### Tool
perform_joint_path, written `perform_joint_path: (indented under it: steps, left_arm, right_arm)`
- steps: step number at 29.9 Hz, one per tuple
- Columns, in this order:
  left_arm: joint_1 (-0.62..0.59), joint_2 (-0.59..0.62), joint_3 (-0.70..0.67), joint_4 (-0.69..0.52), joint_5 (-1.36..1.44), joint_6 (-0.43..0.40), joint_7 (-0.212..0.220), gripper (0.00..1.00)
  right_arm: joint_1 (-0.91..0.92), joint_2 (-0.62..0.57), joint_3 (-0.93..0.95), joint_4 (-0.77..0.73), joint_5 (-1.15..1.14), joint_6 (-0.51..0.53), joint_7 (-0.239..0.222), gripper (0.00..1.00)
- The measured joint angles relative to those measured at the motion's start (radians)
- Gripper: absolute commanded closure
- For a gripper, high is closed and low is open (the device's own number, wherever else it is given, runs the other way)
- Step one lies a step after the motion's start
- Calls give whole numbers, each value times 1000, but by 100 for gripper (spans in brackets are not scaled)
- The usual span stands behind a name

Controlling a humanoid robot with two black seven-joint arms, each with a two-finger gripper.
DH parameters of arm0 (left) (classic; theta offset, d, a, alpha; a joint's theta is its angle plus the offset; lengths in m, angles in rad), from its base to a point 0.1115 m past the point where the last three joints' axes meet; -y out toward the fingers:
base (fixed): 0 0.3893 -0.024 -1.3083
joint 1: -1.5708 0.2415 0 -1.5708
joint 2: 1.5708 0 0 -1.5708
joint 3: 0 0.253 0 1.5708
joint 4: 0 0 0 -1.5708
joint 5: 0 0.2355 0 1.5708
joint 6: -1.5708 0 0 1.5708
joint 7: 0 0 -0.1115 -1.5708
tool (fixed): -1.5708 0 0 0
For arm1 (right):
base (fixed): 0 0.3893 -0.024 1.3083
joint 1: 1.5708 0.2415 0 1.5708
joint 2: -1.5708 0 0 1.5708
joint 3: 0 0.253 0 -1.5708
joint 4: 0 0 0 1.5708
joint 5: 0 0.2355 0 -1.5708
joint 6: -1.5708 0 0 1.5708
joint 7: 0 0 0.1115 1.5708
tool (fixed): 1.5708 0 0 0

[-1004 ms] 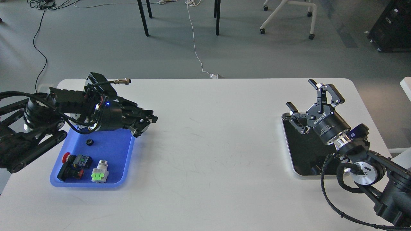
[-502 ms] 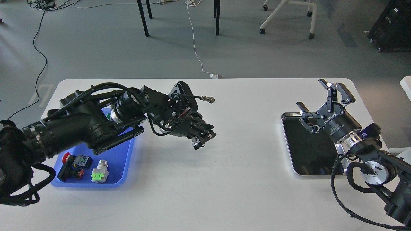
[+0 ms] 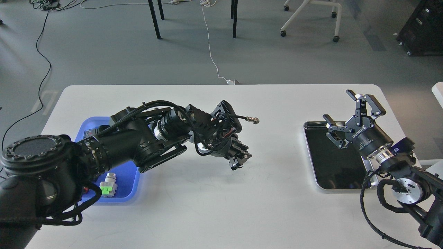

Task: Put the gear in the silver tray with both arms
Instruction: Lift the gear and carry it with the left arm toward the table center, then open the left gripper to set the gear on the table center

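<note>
The silver tray (image 3: 310, 155) lies at the right of the white table, its dark inside bare. My right gripper (image 3: 347, 111) is open with its fingers spread, above the tray's far edge. My left arm reaches across the table's middle. Its gripper (image 3: 238, 162) points down and to the right, just above the tabletop, well left of the silver tray. Its fingers look pressed together; I cannot see anything between them. No gear shows anywhere: my left arm covers most of the blue tray (image 3: 128, 180).
A grey and green part (image 3: 108, 185) lies in the blue tray's near right corner. A cable with a metal plug (image 3: 254, 120) sticks out from my left wrist. Bare white table (image 3: 277, 145) lies between the two grippers. Chair and table legs stand on the floor beyond.
My left arm has swung from over the blue tray to the table's middle, towards the silver tray. My right gripper has drifted a little right, still open.
</note>
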Motion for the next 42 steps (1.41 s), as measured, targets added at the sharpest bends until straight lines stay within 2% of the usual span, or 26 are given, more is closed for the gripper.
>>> perform_joint_path:
  steps: [12, 14, 17, 19, 28, 32, 35, 38, 42]
  left_arm:
    - [39, 0, 27, -4, 0, 0, 0, 77]
    - [43, 0, 27, -8, 0, 0, 0, 66]
    - [43, 0, 26, -9, 0, 0, 0, 41]
    - [43, 0, 25, -9, 0, 0, 0, 28]
    - [34, 0, -2, -20, -13, 12, 0, 9]
    - [10, 0, -34, -47, -230, 69, 0, 6]
    - [4, 22, -50, -71, -496, 150, -1, 3]
    - [8, 97, -73, -89, -767, 210, 0, 2]
    - [58, 241, -109, -147, -1100, 231, 0, 2]
  right_arm:
    - [-8, 0, 0, 0, 0, 0, 0, 1]
    - [-8, 0, 0, 0, 0, 0, 0, 1]
    - [-8, 0, 0, 0, 0, 0, 0, 1]
    - [-8, 0, 0, 0, 0, 0, 0, 1]
    - [-8, 0, -5, 6, 0, 0, 0, 1]
    - [-7, 1, -11, 6, 0, 0, 0, 1]
    - [1, 1, -12, 7, -3, 0, 0, 1]
    - [9, 0, -15, 13, -5, 0, 0, 1]
    - [31, -3, -28, 15, -34, 0, 0, 1]
